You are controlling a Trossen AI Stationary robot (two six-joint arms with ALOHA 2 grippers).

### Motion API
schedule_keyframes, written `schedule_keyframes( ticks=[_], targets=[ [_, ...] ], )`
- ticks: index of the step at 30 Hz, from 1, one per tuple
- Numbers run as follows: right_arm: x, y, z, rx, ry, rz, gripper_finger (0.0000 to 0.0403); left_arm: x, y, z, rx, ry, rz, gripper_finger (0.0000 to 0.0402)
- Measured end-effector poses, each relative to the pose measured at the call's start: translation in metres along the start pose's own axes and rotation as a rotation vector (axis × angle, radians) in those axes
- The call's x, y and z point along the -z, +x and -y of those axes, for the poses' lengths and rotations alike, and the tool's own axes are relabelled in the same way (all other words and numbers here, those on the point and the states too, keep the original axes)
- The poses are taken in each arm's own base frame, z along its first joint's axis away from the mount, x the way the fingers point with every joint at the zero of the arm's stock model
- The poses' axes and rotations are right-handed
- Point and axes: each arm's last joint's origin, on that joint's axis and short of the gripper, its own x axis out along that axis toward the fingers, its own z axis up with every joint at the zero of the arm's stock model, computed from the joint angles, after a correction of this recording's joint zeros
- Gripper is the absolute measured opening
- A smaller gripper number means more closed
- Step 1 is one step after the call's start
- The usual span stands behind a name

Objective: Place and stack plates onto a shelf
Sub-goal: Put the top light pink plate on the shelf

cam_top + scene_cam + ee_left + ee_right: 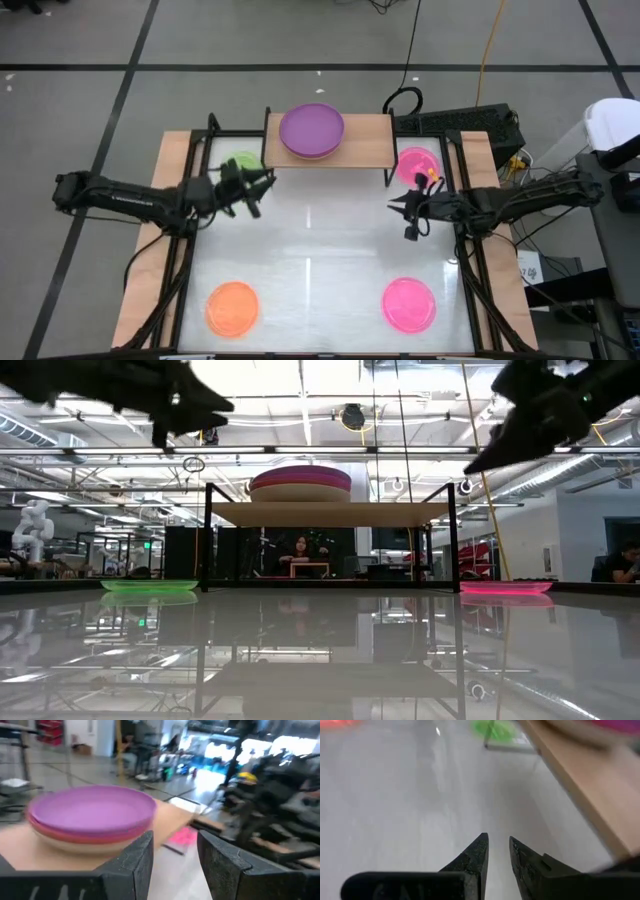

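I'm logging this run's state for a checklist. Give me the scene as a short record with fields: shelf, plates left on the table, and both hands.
shelf: at the table's far edge, holds one stack, purple plate on top, toward its left end
stack layers: purple over red over beige, seen in the left wrist view
loose plates: green, magenta far right, orange near left, pink near right
left hand: empty, open, above the table by the green plate
right hand: empty, fingers slightly apart, near the shelf's right end
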Motion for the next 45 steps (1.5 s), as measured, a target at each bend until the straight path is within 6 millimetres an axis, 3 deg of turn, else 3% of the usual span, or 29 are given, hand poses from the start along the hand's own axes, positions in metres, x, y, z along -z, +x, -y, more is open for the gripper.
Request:
schedule_keyframes(
  ticks=[4,9,18,24,33,45],
  targets=[
    [0.006,0.005,0.005,0.044,0.060,-0.069,0.0061,0.029,-0.014,-0.006,0.037,-0.061,0.072,0.0157],
    [0.013,0.015,0.014,0.163,0.092,-0.155,0.0061,0.036,-0.022,-0.012,0.047,-0.116,0.141,0.0157],
    [0.041,0.033,0.032,0.356,0.185,-0.454,0.0063,0.036,-0.022,-0.012,0.048,-0.120,0.152,0.0157],
    [0.052,0.045,0.043,0.438,0.202,-0.563,0.0091,0.036,-0.022,-0.012,0.049,-0.129,0.151,0.0157],
    [0.064,0.060,0.052,0.488,0.217,-0.668,0.0147,0.036,-0.022,-0.012,0.049,-0.130,0.151,0.0157],
    [0.076,0.076,0.066,0.542,0.263,-0.718,0.0155,0.036,-0.022,-0.012,0.049,-0.131,0.151,0.0157]
  ],
)
